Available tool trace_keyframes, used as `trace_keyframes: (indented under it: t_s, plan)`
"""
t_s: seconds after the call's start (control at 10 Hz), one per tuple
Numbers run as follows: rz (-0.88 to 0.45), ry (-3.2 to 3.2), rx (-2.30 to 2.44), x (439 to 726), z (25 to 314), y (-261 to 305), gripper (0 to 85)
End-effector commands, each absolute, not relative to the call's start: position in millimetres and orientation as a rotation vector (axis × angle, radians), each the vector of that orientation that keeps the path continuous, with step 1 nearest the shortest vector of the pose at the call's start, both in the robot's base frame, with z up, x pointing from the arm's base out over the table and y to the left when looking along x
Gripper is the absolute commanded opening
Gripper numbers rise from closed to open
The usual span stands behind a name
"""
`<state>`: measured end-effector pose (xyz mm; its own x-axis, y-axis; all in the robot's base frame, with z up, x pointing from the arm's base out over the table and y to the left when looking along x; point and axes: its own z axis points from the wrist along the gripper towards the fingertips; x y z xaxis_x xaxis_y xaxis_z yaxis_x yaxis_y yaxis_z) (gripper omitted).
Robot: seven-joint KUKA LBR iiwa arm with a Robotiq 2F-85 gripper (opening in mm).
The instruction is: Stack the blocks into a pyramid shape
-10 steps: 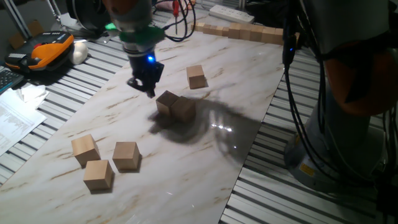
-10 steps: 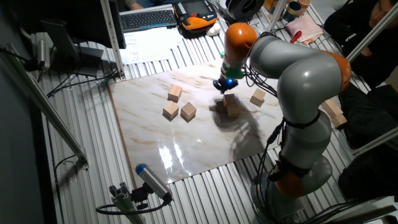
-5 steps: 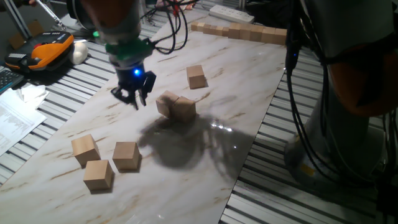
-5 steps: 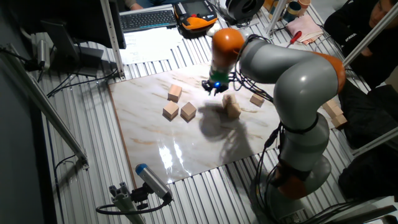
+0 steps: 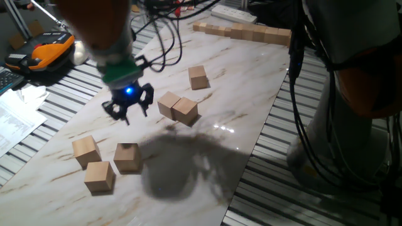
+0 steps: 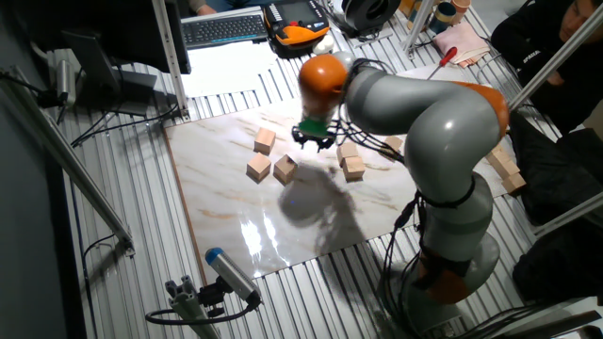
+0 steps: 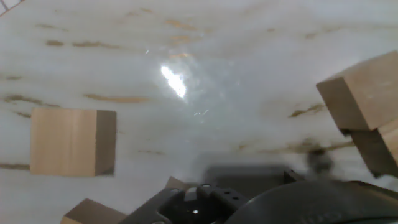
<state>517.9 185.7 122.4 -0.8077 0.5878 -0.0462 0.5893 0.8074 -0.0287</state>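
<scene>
While my gripper (image 5: pixel 127 112) hangs above the marble slab (image 5: pixel 239 81) with its fingers spread and nothing between them, I count the blocks. Two sit touching near the middle, the pair (image 5: pixel 178 107). One lone block (image 5: pixel 198 78) lies beyond them, apart. Three more form a loose cluster (image 5: pixel 103 162) at the near-left end, close together; whether any of them touch I cannot tell. Nothing is stacked yet, so I judge the pyramid barely begun, perhaps only its base started.

My gripper hovers between the pair and the cluster, nearer the cluster. The risk I see is coming down off-centre on a cluster block: they sit so close that an open finger could land on a neighbour or shove it aside. The slab looks glossy, so a nudged block may slide. Carrying one back, I could also clip the pair and knock its joint askew.

One fixed view shows a long joined row (image 5: pixel 242 31) of cubes at the far edge, which I leave alone. The other fixed view shows how the arm (image 6: pixel 424 104) arches over the slab. The hand view shows one block (image 7: pixel 71 142) square-on to the left and the gripper's own blurred body low in frame.
</scene>
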Motion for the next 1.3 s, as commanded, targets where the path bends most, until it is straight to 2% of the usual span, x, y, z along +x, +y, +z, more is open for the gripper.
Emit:
trace_keyframes:
  t_s: [0.0,0.5,1.2]
  plan:
    - [-0.067,2.896,1.122,515.6,120.1,237.3,68.0]
    - [-0.086,2.798,1.332,503.9,107.8,251.6,68.0]
    - [-0.14,2.661,1.557,514.3,88.5,249.1,68.0]
